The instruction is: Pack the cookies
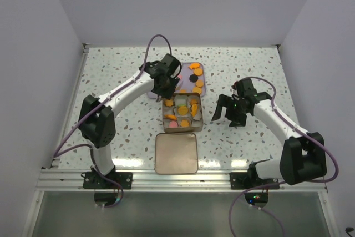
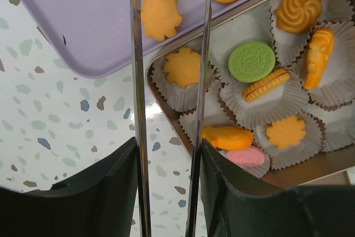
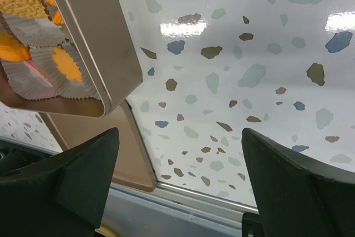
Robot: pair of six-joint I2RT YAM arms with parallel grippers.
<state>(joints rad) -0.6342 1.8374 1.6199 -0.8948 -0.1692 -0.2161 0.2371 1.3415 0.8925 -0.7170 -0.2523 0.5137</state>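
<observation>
- The table [image 1: 249,65] has a white, glossy top with small grey, blue and brown specks, like terrazzo.
- A plain pale grey back wall [image 1: 183,4] stands at 12 o'clock and meets the far edge of the table.
- The left wall [image 1: 28,54] at 9 o'clock and the right wall [image 1: 333,37] at 3 o'clock have the same pale grey colour, so the table is closed in on three sides.
- A silver metal rail [image 1: 183,178] runs along the near edge of the table at 6 o'clock.
- Bright white reflections [image 3: 183,28] lie on the table top near the 6 o'clock edge.
- Past the rail at 6 o'clock there is a dark grey-green surface [image 1: 177,215]; I cannot tell what it is.
</observation>
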